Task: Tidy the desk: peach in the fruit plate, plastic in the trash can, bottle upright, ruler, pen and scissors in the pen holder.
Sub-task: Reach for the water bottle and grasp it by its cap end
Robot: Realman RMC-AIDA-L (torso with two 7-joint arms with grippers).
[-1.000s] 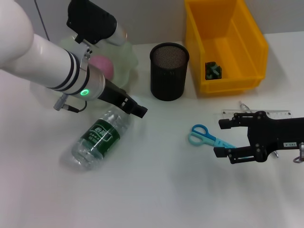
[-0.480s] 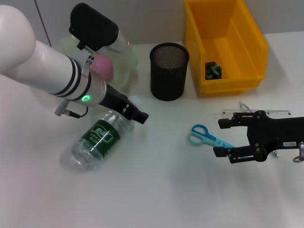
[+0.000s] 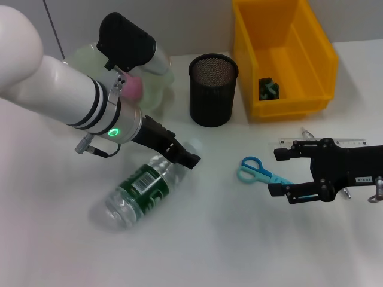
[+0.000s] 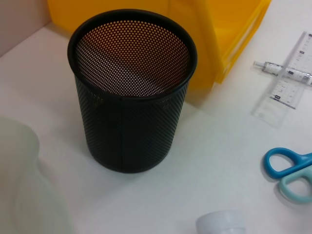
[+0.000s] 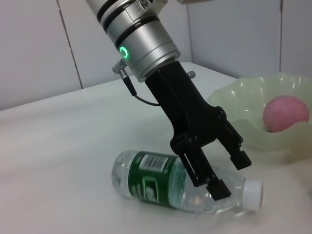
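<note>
The clear bottle (image 3: 140, 190) with a green label lies on its side on the white desk. My left gripper (image 3: 190, 158) is open over the bottle near its neck; in the right wrist view its fingers (image 5: 214, 187) straddle the shoulder by the white cap (image 5: 252, 193). The pink peach (image 3: 133, 88) rests in the pale green fruit plate (image 3: 157, 84). Blue scissors (image 3: 257, 170) lie with their blades under the front finger of my right gripper (image 3: 276, 173). Behind that gripper, the clear ruler (image 3: 344, 143) and a pen (image 4: 282, 71) lie together. The black mesh pen holder (image 3: 213, 89) stands empty.
The yellow bin (image 3: 311, 48) stands at the back right with a crumpled dark green piece (image 3: 269, 88) inside. The pen holder (image 4: 131, 97) is right beside the bin. The left arm's white body covers part of the fruit plate.
My left gripper has moved right and toward the front edge, and the bottle has shifted and turned with it. The right gripper has stayed by the scissors.
</note>
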